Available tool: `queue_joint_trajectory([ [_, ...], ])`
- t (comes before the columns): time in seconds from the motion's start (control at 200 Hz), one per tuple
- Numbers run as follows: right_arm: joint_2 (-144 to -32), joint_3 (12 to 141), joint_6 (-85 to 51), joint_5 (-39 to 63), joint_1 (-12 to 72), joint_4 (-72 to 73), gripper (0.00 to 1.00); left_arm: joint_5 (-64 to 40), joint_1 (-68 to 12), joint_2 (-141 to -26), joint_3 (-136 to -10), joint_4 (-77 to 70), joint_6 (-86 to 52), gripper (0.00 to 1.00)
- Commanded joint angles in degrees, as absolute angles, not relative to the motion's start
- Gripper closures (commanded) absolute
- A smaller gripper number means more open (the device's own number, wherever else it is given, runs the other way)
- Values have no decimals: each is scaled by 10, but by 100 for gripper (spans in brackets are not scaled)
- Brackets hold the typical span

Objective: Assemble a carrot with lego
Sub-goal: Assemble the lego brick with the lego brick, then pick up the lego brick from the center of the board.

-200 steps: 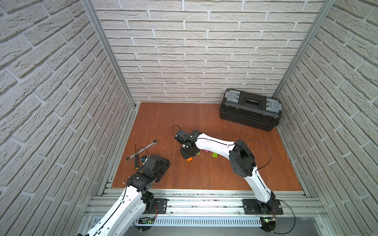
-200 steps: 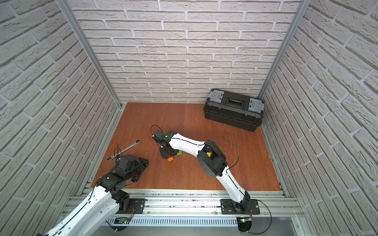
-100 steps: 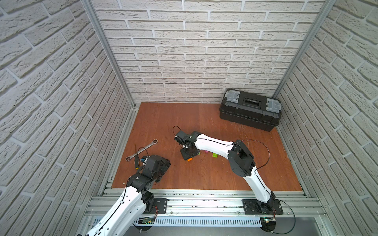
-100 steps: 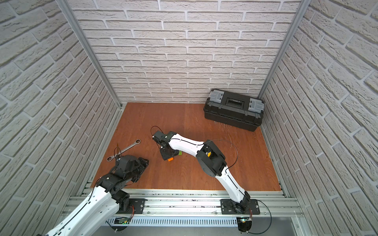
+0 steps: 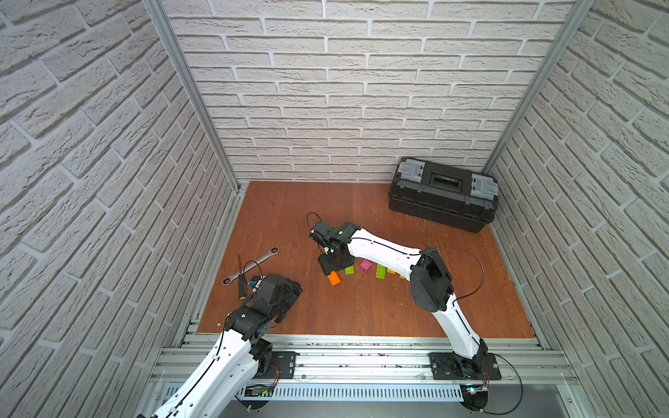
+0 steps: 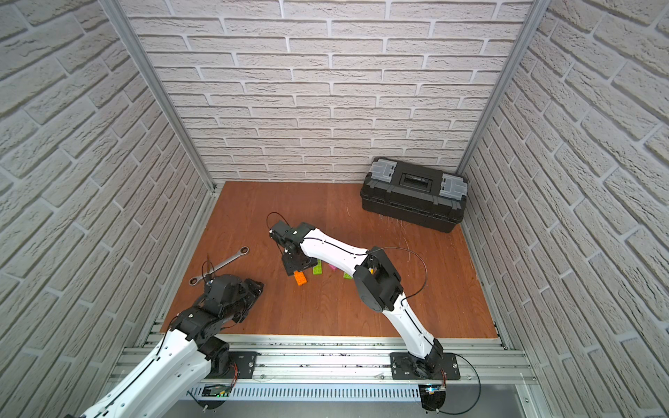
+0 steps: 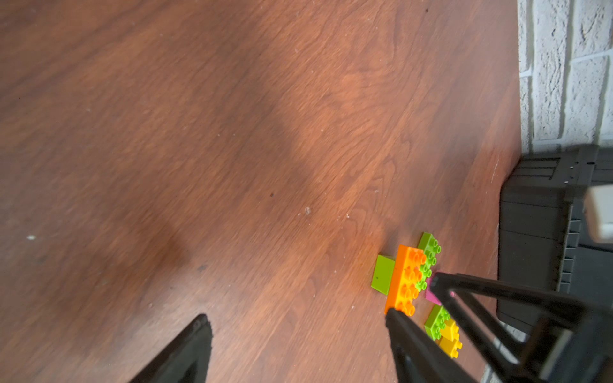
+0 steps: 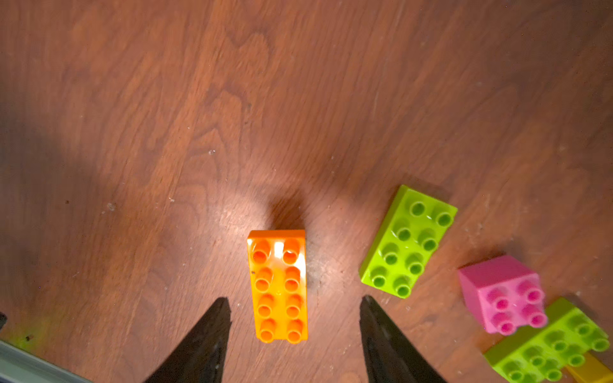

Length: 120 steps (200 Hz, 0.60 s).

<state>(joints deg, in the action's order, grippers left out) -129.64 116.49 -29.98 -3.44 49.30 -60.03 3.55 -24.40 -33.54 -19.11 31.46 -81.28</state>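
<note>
Well short of the orange brick [image 8: 278, 285], the left gripper [image 7: 297, 316] hangs spread wide, empty. The right gripper [image 8: 294, 299] straddles that brick, jaws parted, touching nothing. Closing off-centre could skid it into the green brick [image 8: 408, 242] just beside.

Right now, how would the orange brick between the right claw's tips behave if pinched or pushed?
The orange brick looks like rigid glossy plastic: probably stiff, light, slightly slippery in the right claw. Lying flat, studs up, on the table, it should slide rather than roll or tip.
</note>
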Motion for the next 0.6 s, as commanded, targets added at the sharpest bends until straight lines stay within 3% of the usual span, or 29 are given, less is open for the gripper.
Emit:
queue_joint_trajectory([
  [0.0, -1248, 1180, -314, -52, 471, -627, 36, 35, -241, -341, -196, 312, -811, 16],
  [0.595, -1292, 1145, -330, -41, 423, -608, 36, 22, -247, -455, -275, 311, -737, 17],
])
